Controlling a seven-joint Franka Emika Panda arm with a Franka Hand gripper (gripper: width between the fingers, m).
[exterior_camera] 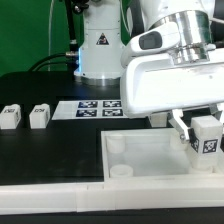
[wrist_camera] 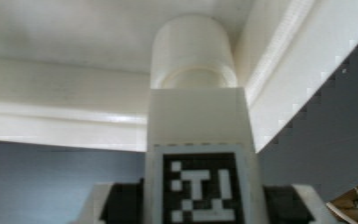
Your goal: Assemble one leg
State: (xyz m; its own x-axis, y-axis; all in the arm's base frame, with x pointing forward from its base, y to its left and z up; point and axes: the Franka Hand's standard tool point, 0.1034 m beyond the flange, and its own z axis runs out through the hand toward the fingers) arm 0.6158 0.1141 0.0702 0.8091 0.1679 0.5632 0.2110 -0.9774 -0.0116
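My gripper (exterior_camera: pixel 203 132) is shut on a leg (exterior_camera: pixel 206 139), a small white post with a black-and-white tag on its blocky end. I hold it over the right side of the large white tray-like top (exterior_camera: pixel 150 158). In the wrist view the leg (wrist_camera: pixel 197 110) runs straight out from between my fingers (wrist_camera: pixel 119 205), tag toward the camera, its tip at a round corner socket of the top. Two more legs (exterior_camera: pixel 11 117) (exterior_camera: pixel 39 116) lie on the black table at the exterior view's left. A round corner socket (exterior_camera: pixel 118 168) shows at the top's near left corner.
The marker board (exterior_camera: pixel 88 107) lies flat behind the top. The robot's white base (exterior_camera: pixel 98 45) stands at the back. A long white bar (exterior_camera: pixel 50 198) runs along the front edge of the table.
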